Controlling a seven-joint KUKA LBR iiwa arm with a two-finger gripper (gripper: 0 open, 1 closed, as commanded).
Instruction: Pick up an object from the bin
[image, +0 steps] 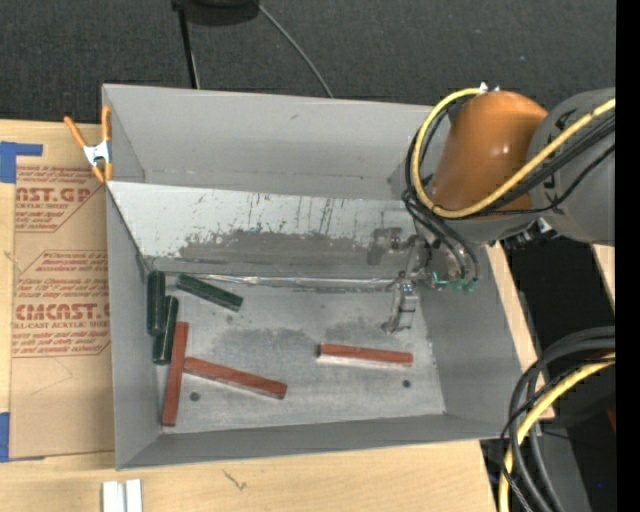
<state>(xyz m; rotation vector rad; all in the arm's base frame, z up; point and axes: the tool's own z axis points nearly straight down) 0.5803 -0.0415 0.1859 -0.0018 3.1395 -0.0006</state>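
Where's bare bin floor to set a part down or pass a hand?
Free: middle floor between the slanted green bar and the short red bar, and the lower-right corner below that bar. Crowded: left side, upright green bars and two red bars meeting. The gripper hangs over the right.

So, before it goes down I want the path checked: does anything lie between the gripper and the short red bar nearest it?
Nothing visible does. Only bare bin floor shows between the gripper and the red bar; the other red bars and the dark green bars lie at the bin's left.
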